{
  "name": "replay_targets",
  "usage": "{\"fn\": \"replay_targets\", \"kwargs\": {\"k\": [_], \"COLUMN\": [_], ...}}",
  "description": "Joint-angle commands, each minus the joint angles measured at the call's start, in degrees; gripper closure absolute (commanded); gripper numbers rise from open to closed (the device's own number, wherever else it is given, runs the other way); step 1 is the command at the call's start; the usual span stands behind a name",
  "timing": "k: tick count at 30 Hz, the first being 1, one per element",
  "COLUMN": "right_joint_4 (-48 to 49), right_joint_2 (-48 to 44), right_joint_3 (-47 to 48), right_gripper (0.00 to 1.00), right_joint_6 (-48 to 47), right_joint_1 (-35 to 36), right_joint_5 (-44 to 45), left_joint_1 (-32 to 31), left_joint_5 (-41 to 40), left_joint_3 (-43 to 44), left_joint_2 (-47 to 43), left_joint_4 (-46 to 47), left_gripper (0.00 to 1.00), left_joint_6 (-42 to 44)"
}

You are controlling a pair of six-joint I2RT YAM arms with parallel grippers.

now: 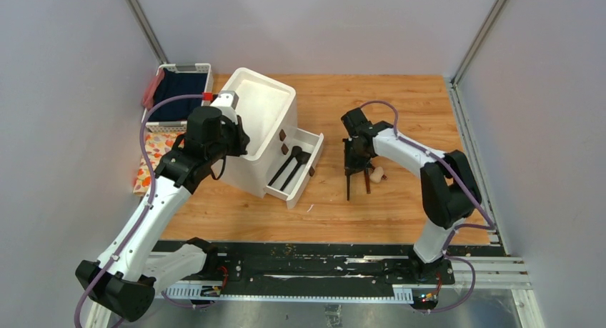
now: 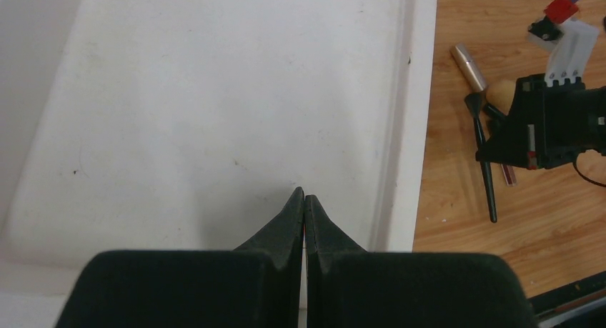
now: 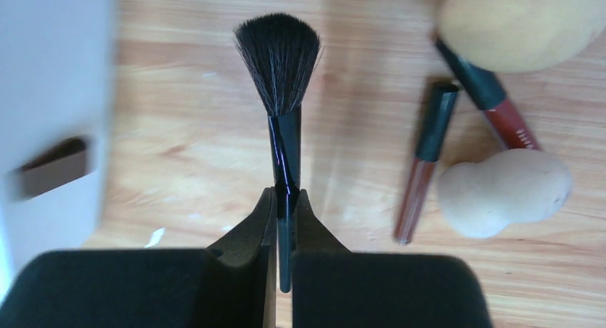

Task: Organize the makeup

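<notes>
while pressed shut on nothing, poised over the white drawer box [image 2: 214, 92] near the table's [image 1: 400, 99] far left corner: left gripper [image 2: 304, 199]. right gripper [image 3: 284, 206] clamped on one black brush [image 3: 283, 121], bristles fanned, between box and right edge. alongside: beige gourd-shaped sponge [image 3: 500, 189], yellower sponge [image 3: 522, 21], two reddish-brown sticks [image 3: 421, 167]. two black sticks [image 1: 286, 172] in the open drawer [image 1: 319, 146].

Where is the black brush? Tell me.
In the right wrist view, the brush is clamped in the right end effector, left of the gourd-shaped sponge and right of the drawer box.
</notes>
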Motion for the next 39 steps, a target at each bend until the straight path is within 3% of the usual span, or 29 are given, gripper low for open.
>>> {"fn": "replay_targets", "kwargs": {"k": [1,5,9,20,25,33,39], "right_joint_4": [3.20,5.09,7.80,20.13,21.30,19.33,19.18], "right_joint_2": [-7.49,-8.38,-3.32,9.54,12.73,14.34,9.83], "right_joint_3": [3.08,7.17,11.39,16.69,18.69,19.82,17.98], "right_gripper": [1.00,1.00,1.00,1.00,1.00,0.73,0.67], "right_joint_6": [2.97,4.50,6.88,16.05,17.08,15.02,12.53], "right_joint_1": [3.01,5.28,6.01,8.88,10.52,10.91,10.94], "right_joint_5": [-6.74,-11.46,-17.14,-23.16,-24.18,-24.76,-23.01], "left_joint_1": [-0.40,-0.42,-0.44,-0.43,-0.44,-0.42,-0.41], "left_joint_5": [0.38,0.27,0.43,-0.04,-0.66,-1.21,-0.86], "left_joint_3": [0.08,0.19,0.22,-0.43,-0.36,-0.77,-0.86], "left_joint_2": [0.26,-0.30,-0.67,-2.26,-2.39,-2.77,-2.38], "left_joint_4": [-0.10,-0.19,-0.19,-0.52,-0.94,-0.98,-0.92], "left_gripper": [1.00,1.00,1.00,1.00,1.00,1.00,1.00], "left_joint_6": [-0.49,-0.33,-0.39,0.27,0.73,1.00,0.66]}}
